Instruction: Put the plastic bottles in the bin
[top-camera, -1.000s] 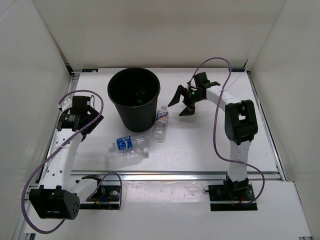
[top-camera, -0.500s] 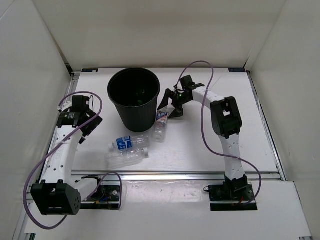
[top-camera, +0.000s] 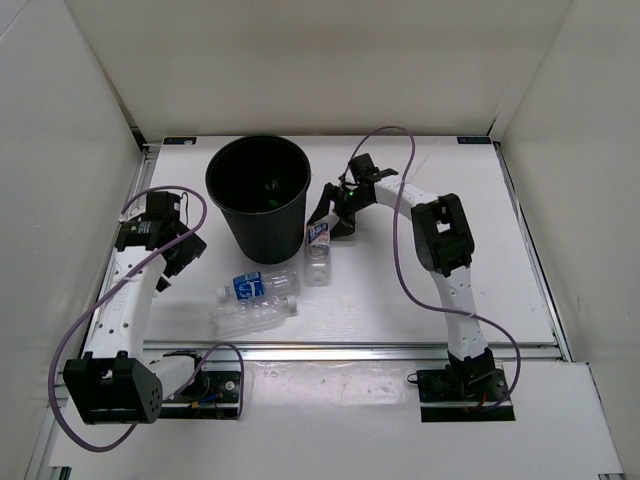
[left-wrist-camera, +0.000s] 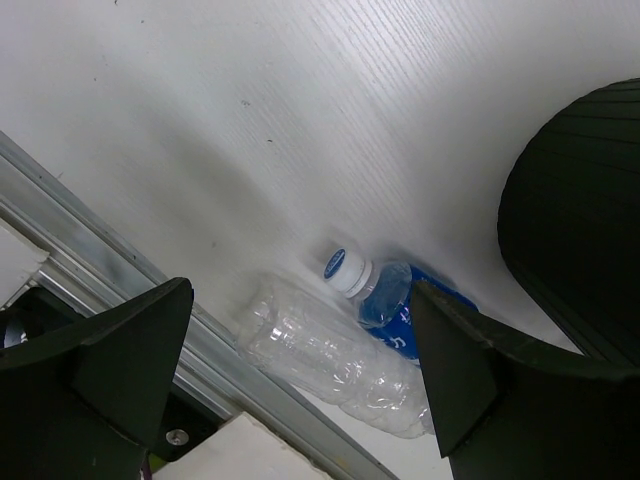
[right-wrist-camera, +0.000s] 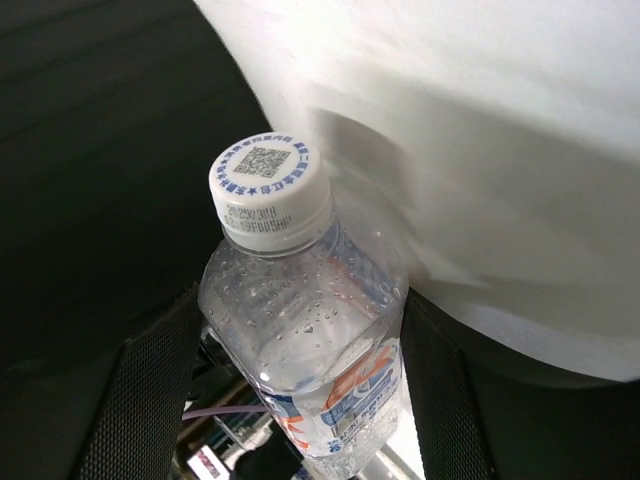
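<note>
Bottles come first from the near edge of the white table (top-camera: 360, 300). A clear, unlabelled plastic bottle (top-camera: 252, 314) lies on its side. A clear plastic bottle with a blue label and white cap (top-camera: 256, 285) lies against it, just beyond.

The left gripper (left-wrist-camera: 301, 288) hangs above the table to their left, its fingers spread wide with nothing between them. Its wrist view looks down on both bottles and on a curve of the round black plastic bin (left-wrist-camera: 580, 200).

Farther in, a third clear plastic bottle with a white-and-blue label (top-camera: 318, 255) stretches near to far, just right of the bin's base. The right gripper (right-wrist-camera: 302, 300) is at that bottle's far, capped end. One black finger presses along each side of the body below the white cap, so the pair is clamped on it.

Behind and to the left, the bin stands upright with its mouth open, just beside this gripper. A small green patch (top-camera: 270, 186) shows deep inside it, too small to identify.
</note>
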